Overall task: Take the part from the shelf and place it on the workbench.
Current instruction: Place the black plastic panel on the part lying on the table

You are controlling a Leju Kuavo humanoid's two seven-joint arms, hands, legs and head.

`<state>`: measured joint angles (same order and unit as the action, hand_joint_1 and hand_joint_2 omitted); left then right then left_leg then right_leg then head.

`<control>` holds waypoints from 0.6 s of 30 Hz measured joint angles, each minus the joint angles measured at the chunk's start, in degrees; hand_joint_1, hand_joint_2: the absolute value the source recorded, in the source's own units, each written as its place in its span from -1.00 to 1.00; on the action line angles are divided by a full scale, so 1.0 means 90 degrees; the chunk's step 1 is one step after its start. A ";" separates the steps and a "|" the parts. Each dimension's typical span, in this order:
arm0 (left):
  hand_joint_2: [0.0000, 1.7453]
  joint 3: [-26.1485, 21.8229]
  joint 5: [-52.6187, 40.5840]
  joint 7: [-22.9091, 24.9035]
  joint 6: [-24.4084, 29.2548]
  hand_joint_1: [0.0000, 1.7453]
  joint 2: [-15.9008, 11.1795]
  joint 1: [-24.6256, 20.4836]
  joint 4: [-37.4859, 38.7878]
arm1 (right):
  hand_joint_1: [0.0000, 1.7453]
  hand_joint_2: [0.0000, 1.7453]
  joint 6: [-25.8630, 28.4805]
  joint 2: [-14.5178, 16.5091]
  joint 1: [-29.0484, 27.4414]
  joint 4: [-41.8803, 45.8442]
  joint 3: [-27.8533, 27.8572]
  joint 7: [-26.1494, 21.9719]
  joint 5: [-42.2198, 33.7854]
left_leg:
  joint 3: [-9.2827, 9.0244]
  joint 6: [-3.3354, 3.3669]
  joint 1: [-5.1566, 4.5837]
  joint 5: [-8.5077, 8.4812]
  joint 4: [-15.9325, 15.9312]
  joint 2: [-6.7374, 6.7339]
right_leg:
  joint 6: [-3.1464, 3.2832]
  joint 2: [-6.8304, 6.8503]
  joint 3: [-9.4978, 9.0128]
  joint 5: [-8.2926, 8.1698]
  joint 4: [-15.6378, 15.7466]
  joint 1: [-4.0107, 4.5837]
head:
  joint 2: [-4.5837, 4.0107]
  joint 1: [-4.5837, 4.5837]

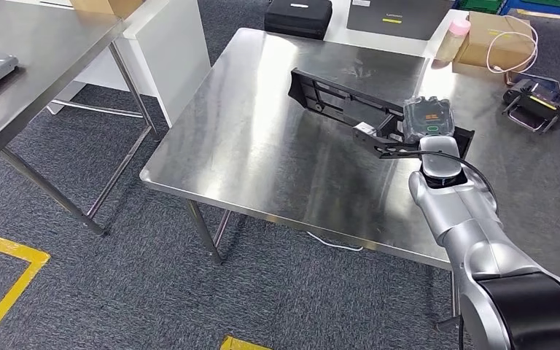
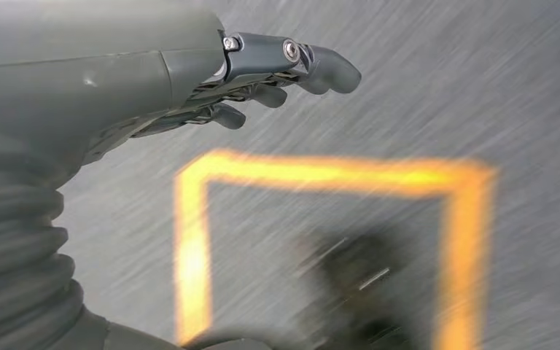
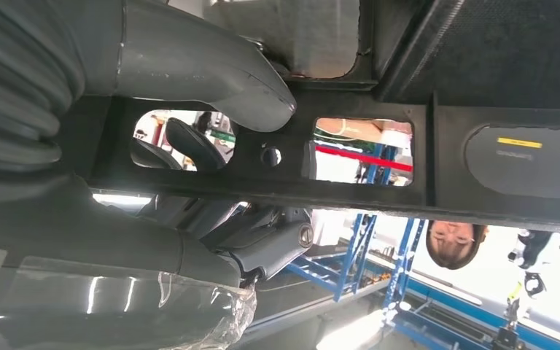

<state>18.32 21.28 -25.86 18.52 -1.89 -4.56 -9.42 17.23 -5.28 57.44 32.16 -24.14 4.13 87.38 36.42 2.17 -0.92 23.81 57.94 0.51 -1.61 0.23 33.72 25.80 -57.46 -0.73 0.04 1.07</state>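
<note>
While right hand (image 1: 429,122) grips one black part (image 1: 350,106), left hand (image 2: 262,73) loose, one workbench (image 1: 262,146).

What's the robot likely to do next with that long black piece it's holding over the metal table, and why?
Probably lower it and let go. The right hand grips one end of the black part, already above the steel workbench; its far end looks close to the surface or touching it. The left hand hangs empty over the floor, so it isn't helping.

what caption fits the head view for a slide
Right hand holds the long black part over the steel workbench.
</note>
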 joint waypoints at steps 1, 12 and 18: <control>1.00 -0.0058 0.0044 -0.0436 0.0231 -1.00 0.0012 -0.0003 -0.0007 | 0.96 1.00 0.0016 -0.0033 -0.0007 -0.0019 0.0015 -0.0025 0.0000 | 0.0000 0.0001 0.0000 0.0000 0.0000 -0.0001 | -0.0001 0.0000 0.0000 0.0000 0.0000 0.0000 | 0.0000 0.0001; 1.00 -0.0529 0.0316 -0.1056 0.0485 -1.00 0.0139 0.0030 -0.0013 | 0.96 1.00 0.0077 -0.0143 -0.0023 -0.0311 0.0103 -0.0114 0.0000 | -0.0001 0.0002 0.0006 -0.0001 0.0000 -0.0008 | -0.0007 -0.0003 0.0003 -0.0005 -0.0001 0.0000 | 0.0000 0.0002; 1.00 -0.0582 0.0321 -0.1056 0.0480 -1.00 0.0148 0.0040 -0.0012 | 0.96 1.00 0.0081 -0.0149 -0.0023 -0.0379 0.0103 -0.0114 0.0000 | -0.0002 0.0001 0.0012 -0.0002 -0.0001 -0.0008 | -0.0007 -0.0003 0.0003 -0.0005 -0.0002 0.0001 | 0.0000 0.0002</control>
<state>13.08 24.17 -35.36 22.85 -0.56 -4.21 -9.53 17.97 -6.62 57.23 28.75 -23.21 3.10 87.38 36.40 2.18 -0.82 23.80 57.93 0.44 -1.67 0.20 33.76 25.75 -57.48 -0.72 0.04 1.09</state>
